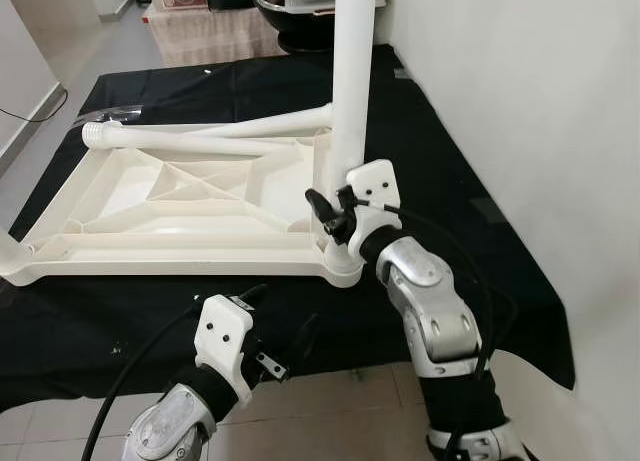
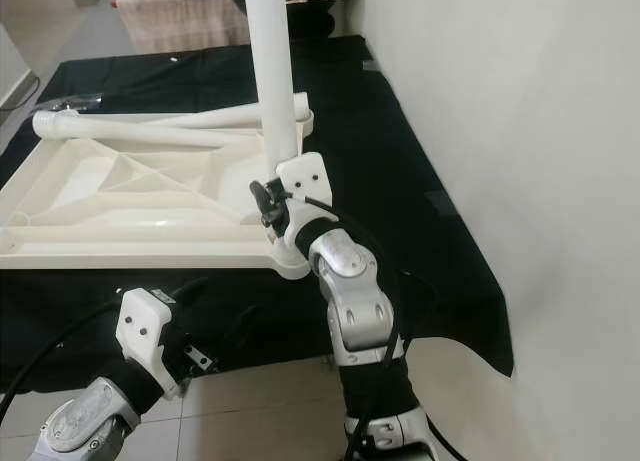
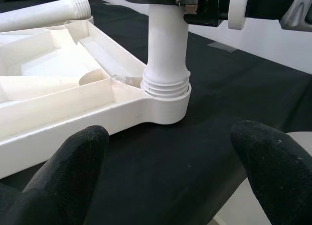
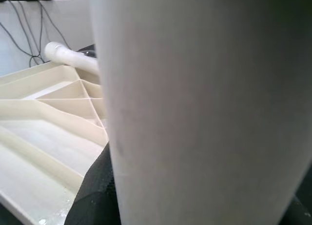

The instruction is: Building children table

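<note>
The white plastic table top (image 1: pixel 180 196) lies upside down on a black cloth (image 1: pixel 440 181). One white leg (image 1: pixel 352 71) stands upright in the near right corner socket (image 3: pixel 165 100), its thread showing just above the socket rim. My right gripper (image 1: pixel 335 213) is shut on this leg a little above the socket; the leg (image 4: pixel 204 108) sits close against the right wrist camera. Two loose legs (image 1: pixel 190 139) lie across the far side of the table top. My left gripper (image 1: pixel 282 316) hangs open in front of the near edge, holding nothing, its fingertips (image 3: pixel 73 161) facing the socket.
A white wall (image 1: pixel 520 101) runs close along the right side. The cloth's front edge hangs over tiled floor (image 1: pixel 330 401) by my arms. A dark bowl (image 1: pixel 290 1) and a patterned cloth (image 1: pixel 210 31) stand beyond the far end.
</note>
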{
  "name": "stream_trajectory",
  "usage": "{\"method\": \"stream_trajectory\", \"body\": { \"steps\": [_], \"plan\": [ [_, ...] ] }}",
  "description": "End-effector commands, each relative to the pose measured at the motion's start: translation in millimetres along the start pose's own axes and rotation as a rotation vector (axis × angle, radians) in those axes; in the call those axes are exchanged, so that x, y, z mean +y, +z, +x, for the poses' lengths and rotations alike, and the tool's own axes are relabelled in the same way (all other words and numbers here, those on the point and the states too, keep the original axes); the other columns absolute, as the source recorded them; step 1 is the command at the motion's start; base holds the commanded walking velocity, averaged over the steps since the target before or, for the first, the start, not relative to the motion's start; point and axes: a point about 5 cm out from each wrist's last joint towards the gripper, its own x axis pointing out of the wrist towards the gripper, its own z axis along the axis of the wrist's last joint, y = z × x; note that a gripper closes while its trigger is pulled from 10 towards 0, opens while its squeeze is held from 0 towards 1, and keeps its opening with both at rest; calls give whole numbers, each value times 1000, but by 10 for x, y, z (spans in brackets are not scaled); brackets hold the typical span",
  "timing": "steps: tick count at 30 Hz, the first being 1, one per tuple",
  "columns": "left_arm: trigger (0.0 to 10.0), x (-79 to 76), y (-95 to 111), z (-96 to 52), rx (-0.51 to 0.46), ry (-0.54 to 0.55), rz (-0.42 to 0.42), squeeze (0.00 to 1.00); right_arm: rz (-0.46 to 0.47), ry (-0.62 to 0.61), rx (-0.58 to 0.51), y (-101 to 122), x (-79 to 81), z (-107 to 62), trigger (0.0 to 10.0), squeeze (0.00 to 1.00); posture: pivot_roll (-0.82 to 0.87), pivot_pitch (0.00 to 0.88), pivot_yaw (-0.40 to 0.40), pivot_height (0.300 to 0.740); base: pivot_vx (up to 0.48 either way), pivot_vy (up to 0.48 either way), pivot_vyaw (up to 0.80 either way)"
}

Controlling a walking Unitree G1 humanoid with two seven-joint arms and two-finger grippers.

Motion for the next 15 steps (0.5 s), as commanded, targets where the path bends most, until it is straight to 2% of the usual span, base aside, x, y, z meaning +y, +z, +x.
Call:
{"method": "stream_trajectory", "body": {
  "steps": [1,3,4,8,11,12,13,14,15],
  "plan": [
    [10000,15,-40,-3,11,18,2,0,-32,-40,72,-90,-19,12,10000,0,7,122,-1,740,0,0,0],
    [10000,7,-41,4,9,19,1,0,-9,-28,45,-36,-5,8,10000,27,5,121,-7,740,0,0,0],
    [10000,3,-43,6,8,18,-1,0,14,9,27,-1,14,12,10000,1000,-1,121,-9,740,0,0,0],
    [10000,-12,-48,8,6,16,-8,0,43,104,-27,93,28,27,10000,1000,-12,121,-12,740,0,0,0],
    [10000,-33,-53,10,4,7,-16,0,29,385,-106,215,77,42,10000,1000,-15,123,-11,740,0,0,0],
    [10000,-40,-52,5,4,5,-19,0,8,503,-124,250,97,17,10000,878,-11,127,-8,740,0,0,0],
    [10000,-44,-51,1,4,3,-20,0,-7,572,-132,267,108,-4,10000,878,-11,127,-8,740,0,0,0],
    [10000,-48,-49,-4,4,3,-20,0,-45,645,-135,280,119,-21,10000,0,-10,131,-8,740,0,0,0],
    [10000,-48,-49,-4,4,3,-20,0,-45,645,-135,280,119,-21,10000,0,-10,131,-8,740,0,0,0]
  ]
}}
